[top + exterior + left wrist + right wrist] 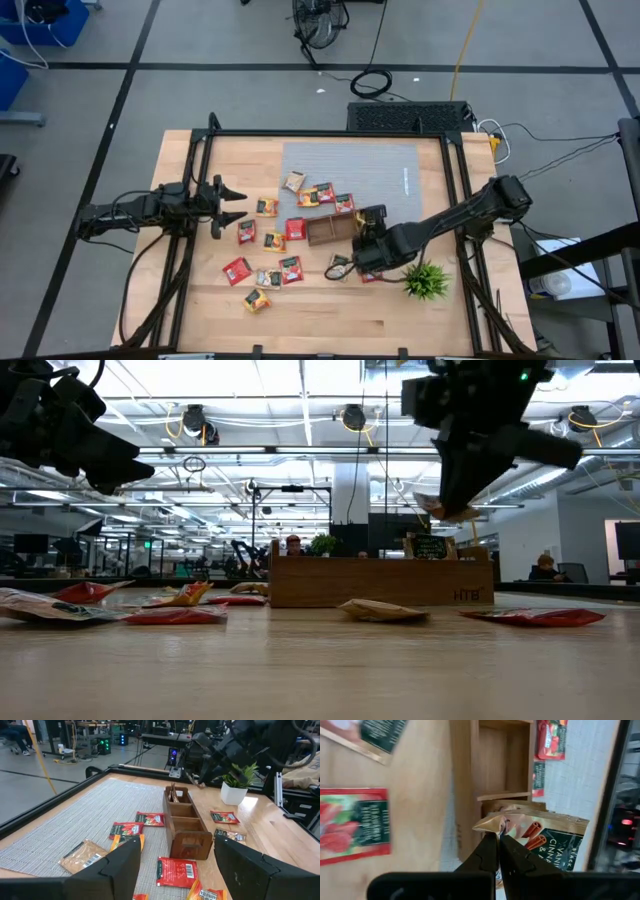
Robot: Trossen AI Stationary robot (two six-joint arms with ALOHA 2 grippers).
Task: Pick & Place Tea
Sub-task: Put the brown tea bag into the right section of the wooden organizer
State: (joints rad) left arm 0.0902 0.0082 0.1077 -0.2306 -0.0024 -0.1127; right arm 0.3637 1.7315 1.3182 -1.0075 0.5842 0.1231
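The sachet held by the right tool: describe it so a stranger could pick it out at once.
Start at the wooden tray in the middle of the table. Above its end nearest the green plant, the right tool pinches a tea sachet by its corner. It is the only sachet lifted off the table, pale with cinnamon sticks printed on it; the others lie flat or stand in the tray.

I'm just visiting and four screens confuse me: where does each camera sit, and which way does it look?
High: overhead, straight down on the table; both arms show.
Low: at tabletop height, looking across at the wooden tray; arms hang from above.
Left wrist: on the left arm, past the open left tool toward the tray.
Right wrist: on the right arm, down past the right tool pinching a tea sachet.
All four share the tray.
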